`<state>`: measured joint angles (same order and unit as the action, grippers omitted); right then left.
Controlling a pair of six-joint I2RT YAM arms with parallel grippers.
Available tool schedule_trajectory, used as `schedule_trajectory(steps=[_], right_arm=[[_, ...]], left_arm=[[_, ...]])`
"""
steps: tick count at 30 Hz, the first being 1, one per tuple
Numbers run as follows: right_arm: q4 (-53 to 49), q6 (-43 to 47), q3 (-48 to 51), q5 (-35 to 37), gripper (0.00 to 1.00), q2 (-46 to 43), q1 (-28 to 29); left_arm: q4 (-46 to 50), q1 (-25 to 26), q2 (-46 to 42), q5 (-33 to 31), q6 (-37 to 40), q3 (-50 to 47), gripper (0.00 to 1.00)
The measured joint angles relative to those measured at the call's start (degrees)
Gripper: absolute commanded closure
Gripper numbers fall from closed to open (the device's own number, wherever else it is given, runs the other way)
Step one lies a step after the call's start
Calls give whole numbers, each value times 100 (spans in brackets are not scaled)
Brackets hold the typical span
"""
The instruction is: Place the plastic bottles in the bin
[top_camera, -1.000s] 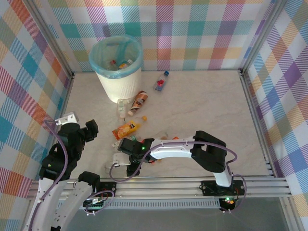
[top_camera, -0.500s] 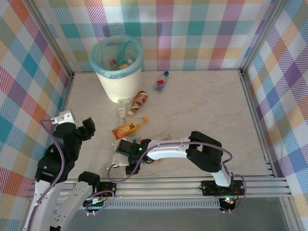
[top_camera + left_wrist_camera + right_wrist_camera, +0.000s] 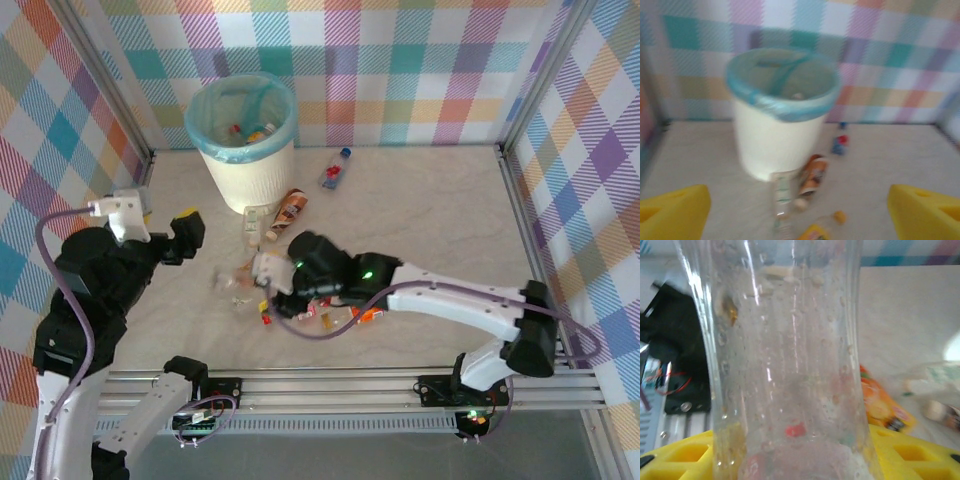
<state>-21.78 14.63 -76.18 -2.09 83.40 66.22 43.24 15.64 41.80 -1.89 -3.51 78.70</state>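
The bin [image 3: 250,180] is white with a blue bag in it. It stands at 11 o'clock on the table [image 3: 430,230], close to the back wall. A few bottles [image 3: 250,131] lie inside it. At 5 o'clock from the bin, right by its foot, a brown-label bottle [image 3: 291,209] and a white-label bottle [image 3: 251,222] lie side by side. At 4 o'clock from the bin, a bit away, lies a blue-cap bottle [image 3: 336,168]. Down at 6 o'clock from the bin, well apart from it, the right gripper [image 3: 790,452] holds a clear bottle [image 3: 785,340]. Its yellow fingers [image 3: 912,450] sit on both sides of the bottle, tight on it. From above this bottle looks blurry. In the right wrist view an orange-label bottle [image 3: 881,407] lies on the table at 3 o'clock, behind the clear one. Under the right arm, some small bottles [image 3: 322,312] with red and orange bits lie in a bunch. The left gripper [image 3: 799,212] is at 9 o'clock on the table and points toward the bin. Its own yellow fingers [image 3: 672,212] are far apart, and nothing is between them.
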Motion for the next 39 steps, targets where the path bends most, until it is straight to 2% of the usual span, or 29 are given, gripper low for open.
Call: schedule_trajectory(steps=[4,7,13,23,27,32,35,37,39], right_arm=[[101,-330,243,-48,42,-634,-723],[175,-402,267,-81,42,-892,-962],[299,-483,254,-323,41,-1054,-979],[404,-780,68,-658,41,-994,-979],[417,-929,42,-723,40,-981,-979],[422,-1019,-57,-767,37,-861,-979],[426,-1040,-81,-752,32,-822,-979],[455,-1027,-101,-719,23,-802,-979],[459,-1069,-151,-544,10,-791,-979]], left_arm=[[-525,0,442,1412,-424,140,2],[-1023,0,763,2315,-955,44,1],[-1781,59,1123,3344,-1862,-243,4],[-1576,444,1355,3915,-2026,-240,11],[-1436,496,1423,4050,-1934,-240,19],[-1370,573,1460,4197,-1801,-229,35],[-1318,573,1484,4164,-1773,-181,45],[-1296,573,1510,4109,-1764,-122,51],[-1220,586,1554,3928,-1738,-13,50]])
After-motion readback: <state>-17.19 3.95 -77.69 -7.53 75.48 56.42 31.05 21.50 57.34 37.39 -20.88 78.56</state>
